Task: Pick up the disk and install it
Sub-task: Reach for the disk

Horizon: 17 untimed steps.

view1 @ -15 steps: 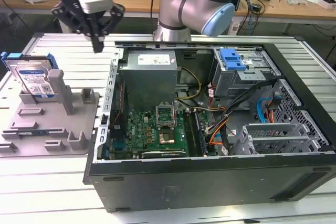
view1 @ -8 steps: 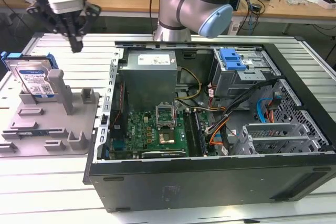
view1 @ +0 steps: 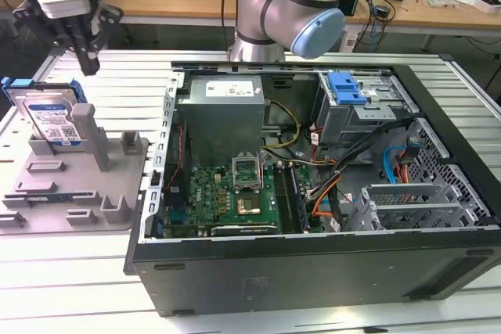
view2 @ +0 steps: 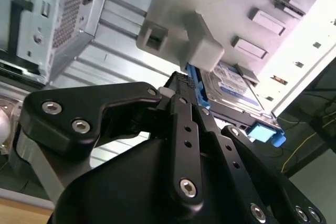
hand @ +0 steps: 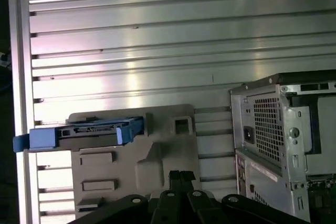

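Observation:
The disk (view1: 52,120), a silver drive with a white-and-blue label in a blue carrier, stands on edge in a grey holder (view1: 74,189) at the exterior view's left. My gripper (view1: 86,62) hangs above the holder, a little behind the disk and toward the exterior view's right, not touching it. Its dark fingers are shut together with nothing between them. The first wrist view shows the disk (hand: 86,131) edge-on in the holder (hand: 157,153), off to one side of the gripper (hand: 181,174). In the second wrist view the disk (view2: 231,85) lies just past the gripper (view2: 177,83).
An open computer case (view1: 313,267) lies on the slatted metal table (view1: 117,76) at the exterior view's right. Inside it are a grey power supply (view1: 223,119), a green motherboard (view1: 235,189) and a drive bay with a blue latch (view1: 345,88). The arm's base (view1: 290,5) stands behind the case.

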Available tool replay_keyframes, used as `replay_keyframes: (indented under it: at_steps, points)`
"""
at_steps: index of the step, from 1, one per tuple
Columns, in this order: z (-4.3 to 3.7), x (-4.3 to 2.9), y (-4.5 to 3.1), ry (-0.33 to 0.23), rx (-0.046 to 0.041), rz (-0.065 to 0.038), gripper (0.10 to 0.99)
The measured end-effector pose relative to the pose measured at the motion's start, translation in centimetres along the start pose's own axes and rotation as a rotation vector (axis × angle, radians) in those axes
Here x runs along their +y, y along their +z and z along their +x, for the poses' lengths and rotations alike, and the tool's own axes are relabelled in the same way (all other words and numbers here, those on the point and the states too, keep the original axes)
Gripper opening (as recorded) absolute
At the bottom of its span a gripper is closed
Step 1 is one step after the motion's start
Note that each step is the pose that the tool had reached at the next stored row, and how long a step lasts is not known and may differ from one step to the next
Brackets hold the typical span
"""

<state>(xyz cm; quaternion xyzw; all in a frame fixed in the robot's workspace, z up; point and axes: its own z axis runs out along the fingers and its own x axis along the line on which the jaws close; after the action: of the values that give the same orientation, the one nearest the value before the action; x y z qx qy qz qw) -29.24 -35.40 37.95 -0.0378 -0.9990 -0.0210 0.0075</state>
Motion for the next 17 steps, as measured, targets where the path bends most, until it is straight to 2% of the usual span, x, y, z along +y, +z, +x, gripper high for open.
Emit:
replay_keyframes:
  at_steps: [6, 13, 17]
  points:
    - [2.36, 1.26, 0.52, 0.000, 0.0071, 0.001, 0.106]
    - [5.29, 2.37, 0.91, 0.001, 0.0223, 0.002, 0.106]
    - [5.30, 2.36, 0.91, 0.001, 0.0234, 0.002, 0.106]
